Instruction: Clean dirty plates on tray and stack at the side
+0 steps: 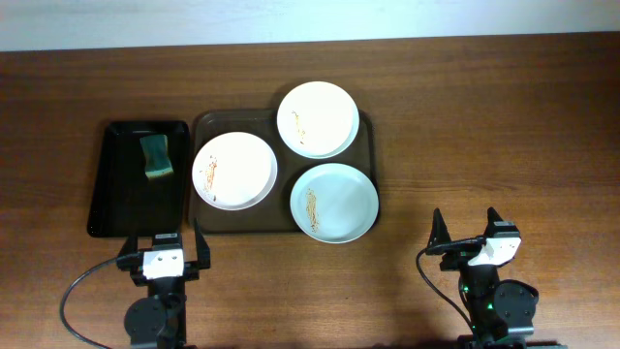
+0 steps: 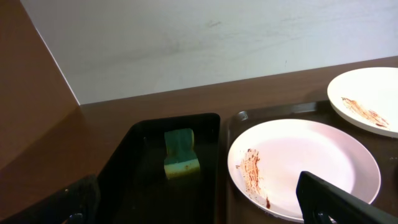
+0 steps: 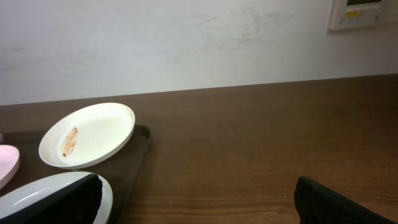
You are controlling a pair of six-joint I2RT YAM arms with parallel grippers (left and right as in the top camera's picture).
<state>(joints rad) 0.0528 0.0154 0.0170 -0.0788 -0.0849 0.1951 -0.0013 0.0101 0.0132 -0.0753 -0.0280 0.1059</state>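
Observation:
Three round white plates lie on the brown tray: a left plate with an orange-brown smear, a back plate with a thin smear, and a faintly bluish front-right plate overhanging the tray's rim. My left gripper is open and empty, at the table's front, just short of the tray and the black tray. In the left wrist view the left plate lies just ahead. My right gripper is open and empty, right of the tray; its wrist view shows the back plate and the bluish plate's edge.
A narrow black tray lies left of the brown tray and holds a green-and-yellow sponge, also in the left wrist view. Bare wooden table stretches to the right. A white wall runs along the back.

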